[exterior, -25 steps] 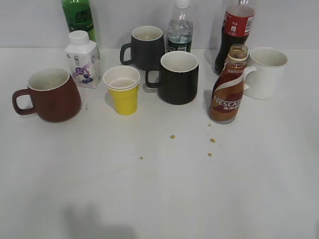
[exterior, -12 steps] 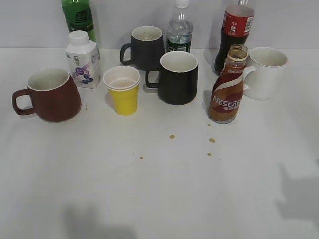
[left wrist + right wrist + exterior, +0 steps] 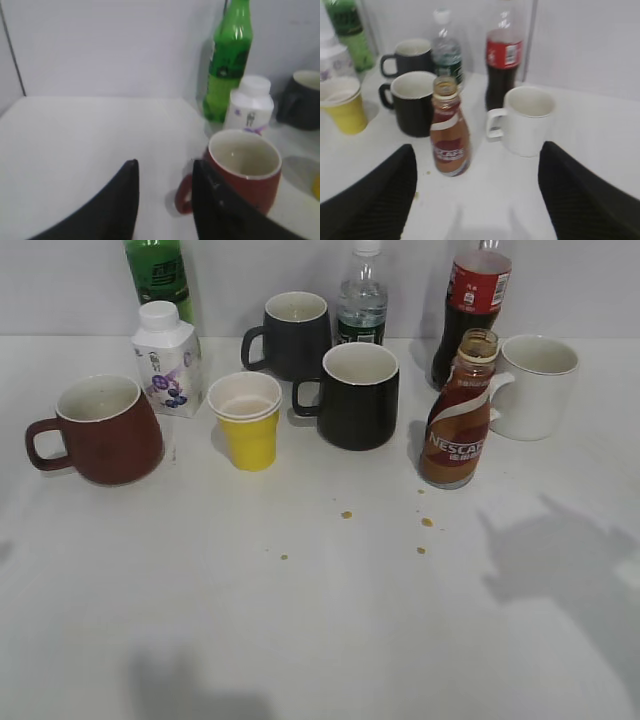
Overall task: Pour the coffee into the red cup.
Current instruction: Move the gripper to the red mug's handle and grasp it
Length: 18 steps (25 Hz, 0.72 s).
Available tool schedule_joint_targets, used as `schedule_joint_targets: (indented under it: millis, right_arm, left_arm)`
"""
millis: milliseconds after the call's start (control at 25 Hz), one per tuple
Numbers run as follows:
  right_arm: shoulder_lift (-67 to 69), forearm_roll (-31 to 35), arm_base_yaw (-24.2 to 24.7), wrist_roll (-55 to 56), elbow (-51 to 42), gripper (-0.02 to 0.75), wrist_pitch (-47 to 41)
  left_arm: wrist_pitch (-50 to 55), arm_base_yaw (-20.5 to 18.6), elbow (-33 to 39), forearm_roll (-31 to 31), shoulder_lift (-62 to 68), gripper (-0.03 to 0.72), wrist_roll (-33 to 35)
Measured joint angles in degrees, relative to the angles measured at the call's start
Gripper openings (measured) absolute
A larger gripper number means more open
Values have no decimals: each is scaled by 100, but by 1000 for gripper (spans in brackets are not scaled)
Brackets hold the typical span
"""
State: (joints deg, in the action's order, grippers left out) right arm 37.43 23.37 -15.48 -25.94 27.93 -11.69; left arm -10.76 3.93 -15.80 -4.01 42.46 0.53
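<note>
The coffee bottle (image 3: 457, 425), curvy with a Nescafe label and an open neck, stands upright at the right of the table. It also shows in the right wrist view (image 3: 449, 135). The red cup (image 3: 100, 430) stands at the left with its handle pointing left, and shows in the left wrist view (image 3: 245, 167). My left gripper (image 3: 162, 170) is open, still well short of the cup's handle. My right gripper (image 3: 476, 155) is wide open, in front of the coffee bottle and apart from it. Neither gripper shows in the exterior view.
A yellow paper cup (image 3: 246, 420), two black mugs (image 3: 357, 395) (image 3: 292, 332), a white mug (image 3: 533, 385), a milk carton (image 3: 166, 360), a green bottle (image 3: 158, 275), a water bottle (image 3: 361, 300) and a cola bottle (image 3: 474, 300) crowd the back. Brown drops (image 3: 346, 514) spot the table.
An arm's shadow has spread across the table at the right, towards the coffee bottle. The objects have not moved.
</note>
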Motion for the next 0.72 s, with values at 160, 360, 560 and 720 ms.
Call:
schedule_joint_targets:
  millis: [160,360,560,720]
  right_arm:
    - [857,4,-240,-14,0,566,598]
    - [1687,47,-247,-14,-5,566,1169]
    - [1978,47,-247,-14,-5,566,1498]
    - [1978,47,-247,-14,-5,566,1505]
  left_arm:
    - [-234,433,0,-28,1129,307,0]
    - [-1453,668,0,-70,2480,341,0]
    - [-2913,668,0,-76,3967,351,0]
    - [-4215,675,-5,-161,4817,351,0]
